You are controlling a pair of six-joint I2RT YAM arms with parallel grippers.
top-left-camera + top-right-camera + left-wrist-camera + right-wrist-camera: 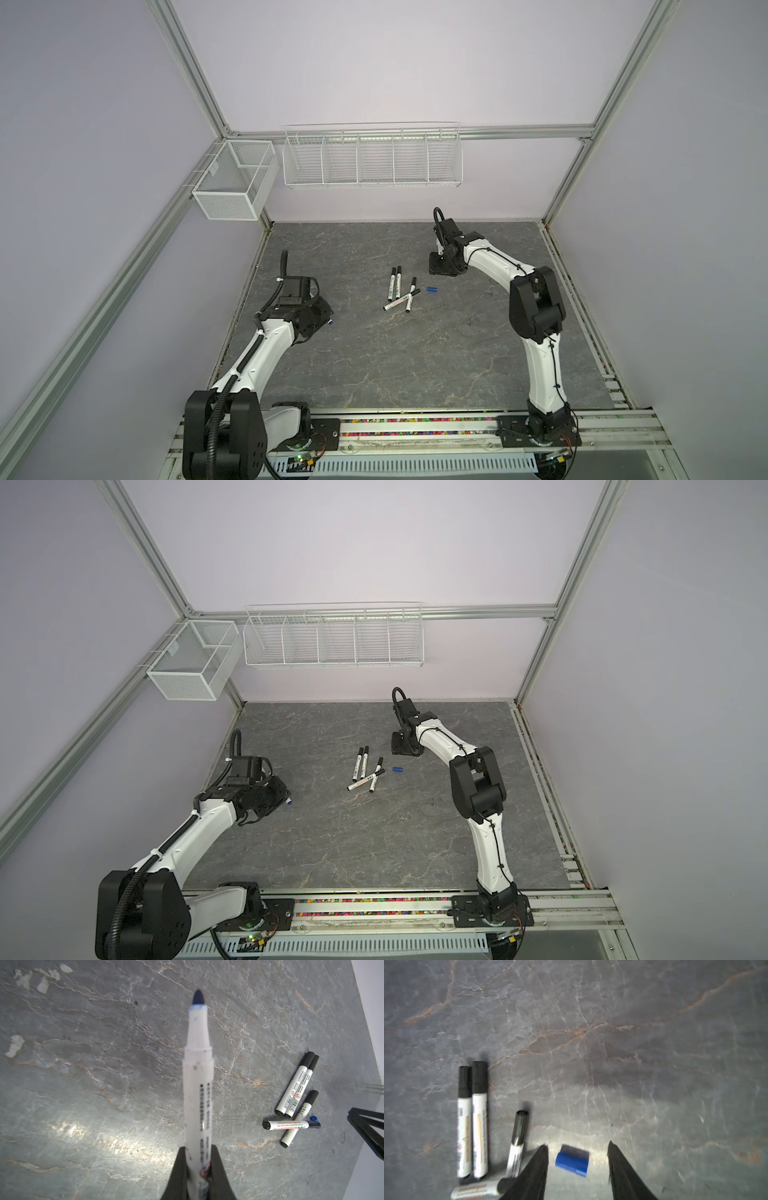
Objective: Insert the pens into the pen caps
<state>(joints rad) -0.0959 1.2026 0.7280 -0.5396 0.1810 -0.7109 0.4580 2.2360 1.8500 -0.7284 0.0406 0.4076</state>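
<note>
My left gripper (198, 1149) is shut on the barrel of an uncapped white pen (198, 1076) with a blue tip; that tip (331, 322) sticks out of the gripper at the table's left. A blue pen cap (572, 1161) lies on its side on the table between the spread fingers of my right gripper (577, 1147), touching neither. In both top views the cap (432, 289) lies just in front of the right gripper (441, 266). Several white pens (399, 291) with black caps on lie mid-table left of the blue cap, one across another.
The grey stone-patterned table (415, 365) carries only the pens and the cap. A white wire rack (372, 156) and a mesh box (235, 178) hang at the back, above the table. A rail (415, 428) runs along the front edge.
</note>
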